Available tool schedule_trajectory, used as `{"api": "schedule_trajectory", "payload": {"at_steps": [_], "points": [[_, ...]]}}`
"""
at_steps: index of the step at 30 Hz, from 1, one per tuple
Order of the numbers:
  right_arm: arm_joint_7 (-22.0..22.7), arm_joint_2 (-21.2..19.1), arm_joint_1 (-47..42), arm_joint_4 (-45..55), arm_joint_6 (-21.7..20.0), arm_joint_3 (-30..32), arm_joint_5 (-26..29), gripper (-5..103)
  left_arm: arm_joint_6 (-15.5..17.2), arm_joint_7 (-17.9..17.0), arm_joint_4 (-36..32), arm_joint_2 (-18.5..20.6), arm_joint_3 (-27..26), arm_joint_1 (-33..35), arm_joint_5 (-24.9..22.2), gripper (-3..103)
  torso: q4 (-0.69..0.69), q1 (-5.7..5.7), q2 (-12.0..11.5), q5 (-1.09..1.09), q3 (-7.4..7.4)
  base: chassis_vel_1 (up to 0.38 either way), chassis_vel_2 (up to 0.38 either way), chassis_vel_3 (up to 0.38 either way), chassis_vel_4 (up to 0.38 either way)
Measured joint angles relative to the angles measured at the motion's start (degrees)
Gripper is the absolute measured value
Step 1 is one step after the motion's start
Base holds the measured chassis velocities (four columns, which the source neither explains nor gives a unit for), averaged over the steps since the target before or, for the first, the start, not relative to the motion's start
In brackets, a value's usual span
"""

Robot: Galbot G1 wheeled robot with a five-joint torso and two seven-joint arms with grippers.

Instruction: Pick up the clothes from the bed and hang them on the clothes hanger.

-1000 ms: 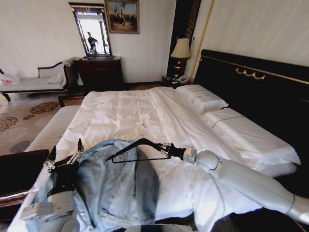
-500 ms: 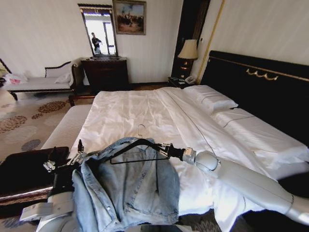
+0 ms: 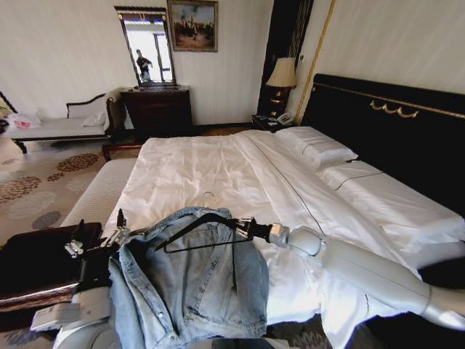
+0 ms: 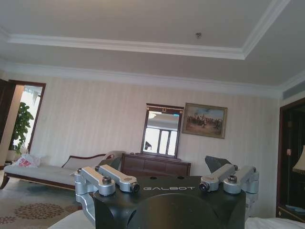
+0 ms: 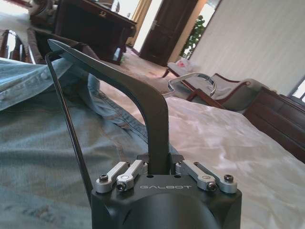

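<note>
White bed | right end effector clamps hanger over jacket | left end effector raised, grip unclear

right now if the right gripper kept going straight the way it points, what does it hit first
Most likely the jacket. The right gripper, shut on the hanger, points across the foot of the bed toward the left gripper, and the hanger's far end already sits at the raised denim. Depth is unclear.

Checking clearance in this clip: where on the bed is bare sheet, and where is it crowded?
Bare sheet runs from the denim jacket up to the pillows. The foot is crowded: jacket, hanger, left end effector and right end effector.
</note>
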Motion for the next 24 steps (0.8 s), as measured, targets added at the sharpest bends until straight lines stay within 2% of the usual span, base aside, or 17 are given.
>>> {"api": "schedule_trajectory", "payload": {"at_steps": [2, 3, 7, 8, 12, 13, 20, 24], "points": [[1.39, 1.57, 4.32, -0.18, -1.63, -4.23, 0.16, 20, 0.18, -0.06, 0.0, 0.01, 0.0, -0.66, -0.12, 100, 0.0, 0.0, 0.0, 0.02, 0.0, 0.0, 0.0, 0.0, 0.0], [1.39, 1.57, 4.32, -0.18, -1.63, -4.23, 0.16, 20, 0.18, -0.06, 0.0, 0.01, 0.0, -0.66, -0.12, 100, 0.0, 0.0, 0.0, 0.02, 0.0, 0.0, 0.0, 0.0, 0.0], [5.73, 7.09, 12.8, -2.97, -4.92, -14.42, 2.05, 20, 0.51, -0.12, 0.0, 0.01, -0.35, -1.99, -0.66, 100, -0.01, 0.01, 0.0, 0.03, 0.01, 0.0, 0.0, 0.0, 0.0], [5.73, 7.09, 12.8, -2.97, -4.92, -14.42, 2.05, 20, 0.51, -0.12, 0.0, 0.01, -0.35, -1.99, -0.66, 100, -0.01, 0.01, 0.0, 0.03, 0.01, 0.0, 0.0, 0.0, 0.0], [10.17, 13.25, 17.77, -7.68, -7.14, -21.88, 4.1, 20, 1.26, -0.49, 0.0, 0.01, -0.94, -2.69, -1.92, 100, 0.0, 0.02, -0.01, 0.03, 0.01, 0.0, 0.0, 0.0, 0.0], [10.17, 13.25, 17.77, -7.68, -7.14, -21.88, 4.1, 20, 1.26, -0.49, 0.0, 0.01, -0.94, -2.69, -1.92, 100, 0.0, 0.02, -0.01, 0.03, 0.01, 0.0, 0.0, 0.0, 0.0], [16.04, 21.16, 22.61, -15.02, -10.1, -28.73, 7.6, 20, 1.82, -0.97, 0.0, 0.31, -1.52, -3.28, -3.4, 100, -0.01, 0.02, 0.0, 0.03, 0.0, 0.0, 0.0, 0.0, 0.0], [18.53, 23.58, 24.48, -17.63, -11.12, -30.56, 8.68, 20, 1.87, -1.14, 0.0, 0.77, -1.64, -3.67, -4.11, 100, -0.01, 0.02, -0.01, 0.03, 0.01, 0.0, 0.0, 0.0, 0.0]]}}
